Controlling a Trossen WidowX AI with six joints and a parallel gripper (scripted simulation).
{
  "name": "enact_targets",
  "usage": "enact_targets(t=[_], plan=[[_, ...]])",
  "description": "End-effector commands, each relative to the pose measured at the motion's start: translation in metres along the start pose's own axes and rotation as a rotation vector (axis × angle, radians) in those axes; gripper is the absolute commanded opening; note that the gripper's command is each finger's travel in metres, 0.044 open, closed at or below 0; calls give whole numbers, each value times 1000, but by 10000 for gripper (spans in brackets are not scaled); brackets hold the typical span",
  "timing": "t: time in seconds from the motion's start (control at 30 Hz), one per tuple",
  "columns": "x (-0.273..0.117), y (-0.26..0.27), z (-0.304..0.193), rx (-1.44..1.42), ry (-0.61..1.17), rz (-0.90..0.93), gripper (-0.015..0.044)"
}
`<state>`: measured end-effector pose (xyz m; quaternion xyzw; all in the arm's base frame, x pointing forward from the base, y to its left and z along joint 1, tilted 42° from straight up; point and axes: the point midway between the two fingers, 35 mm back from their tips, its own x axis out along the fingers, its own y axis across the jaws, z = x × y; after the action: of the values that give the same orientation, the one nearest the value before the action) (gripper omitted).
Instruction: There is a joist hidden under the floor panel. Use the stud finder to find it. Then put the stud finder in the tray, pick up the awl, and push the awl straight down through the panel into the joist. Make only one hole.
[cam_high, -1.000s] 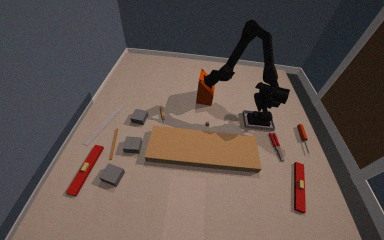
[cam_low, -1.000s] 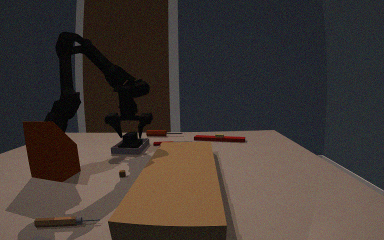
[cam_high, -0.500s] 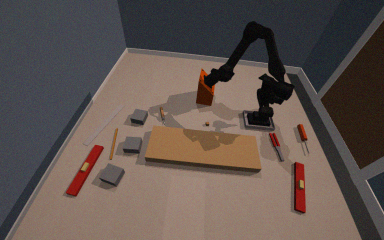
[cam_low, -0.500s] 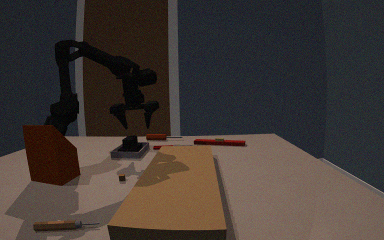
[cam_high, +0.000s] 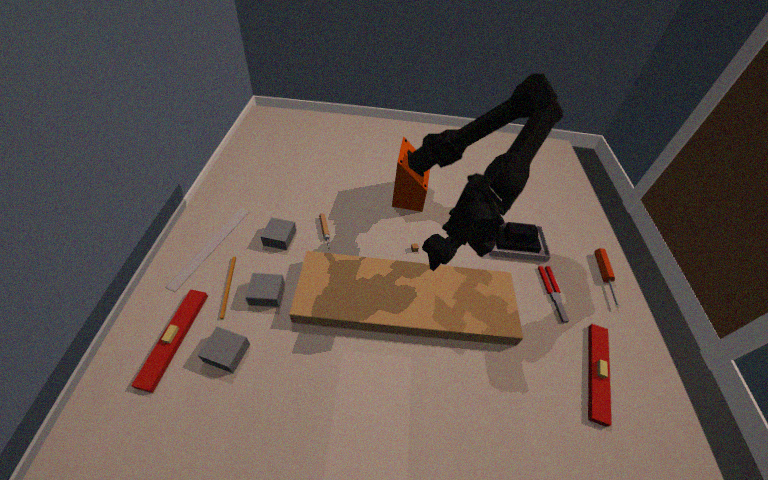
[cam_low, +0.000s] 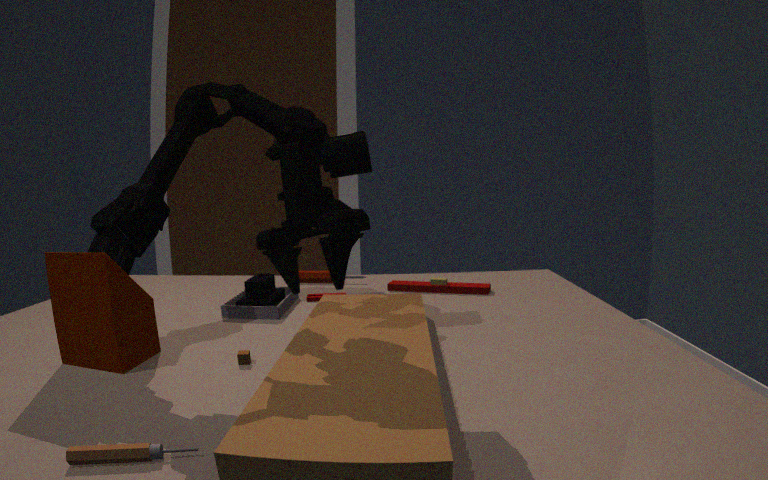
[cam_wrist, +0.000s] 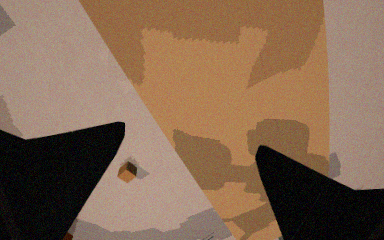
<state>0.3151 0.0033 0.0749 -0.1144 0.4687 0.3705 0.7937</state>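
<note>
The black stud finder (cam_high: 519, 237) (cam_low: 261, 289) sits in the grey tray (cam_high: 547, 249) (cam_low: 240, 313), to the right of the robot base. The awl (cam_high: 324, 225) (cam_low: 110, 453), with a wooden handle and thin metal tip, lies on the floor near the panel's back left corner. The tan floor panel (cam_high: 362, 316) (cam_low: 339, 441) (cam_wrist: 200, 75) lies flat; no hole can be made out, and the joist is hidden. My gripper (cam_high: 459, 261) (cam_low: 317, 289) (cam_wrist: 193, 140) is open and empty, above the right part of the panel's back edge, fingers pointing down.
A small wooden cube (cam_high: 415, 247) (cam_low: 244, 357) (cam_wrist: 127, 173) lies behind the panel. Pliers (cam_high: 552, 285), an orange screwdriver (cam_high: 604, 264) and a red level (cam_high: 599, 390) lie right. Several grey blocks (cam_high: 266, 288), a pencil (cam_high: 227, 288), a strip (cam_high: 209, 249) and another red level (cam_high: 181, 316) lie left.
</note>
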Motion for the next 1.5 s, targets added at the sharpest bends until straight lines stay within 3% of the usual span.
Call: enact_targets(t=[0.0,0.3,0.63,1.47], plan=[[8,-46,-55,110,70,-9,440],[24,-94,-198,348,152,55,440],[60,-58,-350,584,101,207,440],[80,-47,-362,597,92,217,440]])
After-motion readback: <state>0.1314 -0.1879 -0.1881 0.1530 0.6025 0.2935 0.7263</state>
